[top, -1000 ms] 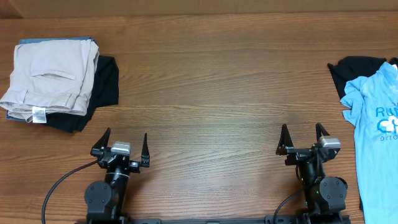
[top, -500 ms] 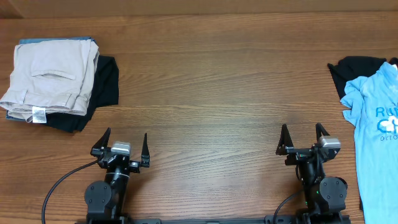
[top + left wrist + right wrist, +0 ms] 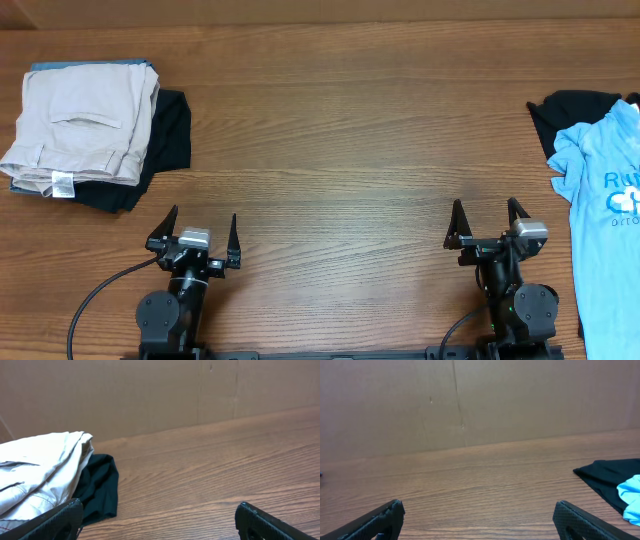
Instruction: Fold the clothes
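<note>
At the right edge of the table point(image 3: 340, 130) the shirt point(image 3: 600, 250) lies rumpled; folding is not yet begun. The right gripper point(image 3: 485, 208) and left gripper point(image 3: 203, 215) stand wide open, empty. Next, likely, the right gripper must drag the shirt to the centre.

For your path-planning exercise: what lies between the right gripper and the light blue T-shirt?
Only bare table, as the overhead view shows, between right gripper and T-shirt.
</note>
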Controlling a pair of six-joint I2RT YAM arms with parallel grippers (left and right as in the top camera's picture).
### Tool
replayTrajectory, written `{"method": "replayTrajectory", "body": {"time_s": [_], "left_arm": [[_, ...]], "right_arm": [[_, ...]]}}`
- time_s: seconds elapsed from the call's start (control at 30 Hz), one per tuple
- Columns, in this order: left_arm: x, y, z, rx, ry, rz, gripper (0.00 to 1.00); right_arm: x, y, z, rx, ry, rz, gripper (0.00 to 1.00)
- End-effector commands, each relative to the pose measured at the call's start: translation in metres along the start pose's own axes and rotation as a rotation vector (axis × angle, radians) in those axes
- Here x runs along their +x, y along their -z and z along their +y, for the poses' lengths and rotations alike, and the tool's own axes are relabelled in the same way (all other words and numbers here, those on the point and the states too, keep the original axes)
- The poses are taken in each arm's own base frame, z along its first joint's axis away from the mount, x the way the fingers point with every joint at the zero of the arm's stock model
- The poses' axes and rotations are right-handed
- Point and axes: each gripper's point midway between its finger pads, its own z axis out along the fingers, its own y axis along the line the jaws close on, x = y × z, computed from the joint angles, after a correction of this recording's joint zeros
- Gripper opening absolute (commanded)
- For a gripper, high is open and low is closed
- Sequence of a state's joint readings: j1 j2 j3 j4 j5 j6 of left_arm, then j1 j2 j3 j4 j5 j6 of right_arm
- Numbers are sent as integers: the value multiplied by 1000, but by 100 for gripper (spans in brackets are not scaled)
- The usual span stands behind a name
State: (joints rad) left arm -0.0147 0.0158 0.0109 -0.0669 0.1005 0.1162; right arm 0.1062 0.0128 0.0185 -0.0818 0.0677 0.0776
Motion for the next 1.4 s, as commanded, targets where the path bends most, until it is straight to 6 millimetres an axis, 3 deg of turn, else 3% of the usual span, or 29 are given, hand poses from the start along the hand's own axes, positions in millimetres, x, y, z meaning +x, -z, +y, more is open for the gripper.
{"method": "replayTrajectory", "body": {"time_s": [0.0, 0.47, 0.67, 0.83, 0.9, 1.1, 1.2, 1.37], "left_arm": [[1, 0, 2, -8, -26, -3, 100], [1, 0, 2, -8, -26, -3, 100], [1, 0, 2, -8, -26, -3, 100], [1, 0, 2, -8, -26, -3, 100], [1, 0, 2, -8, -26, -3, 100], [1, 0, 2, -8, -26, -3, 100], [1, 0, 2, -8, -26, -3, 100], [1, 0, 2, -8, -26, -3, 100]], "right_arm": [[2, 0, 0, 3, 6, -4, 100], [1, 0, -1, 7, 3, -6, 100], [-4, 2, 1, -1, -80, -5, 100], [-60, 19, 6, 6, -84, -54, 100], [-91, 32, 0, 52, -102, -101, 100], [-154, 50, -9, 139, -181, -173, 100], [-177, 43, -16, 208, -180, -137, 100], [-210, 10, -23, 324, -150, -5, 100]]}}
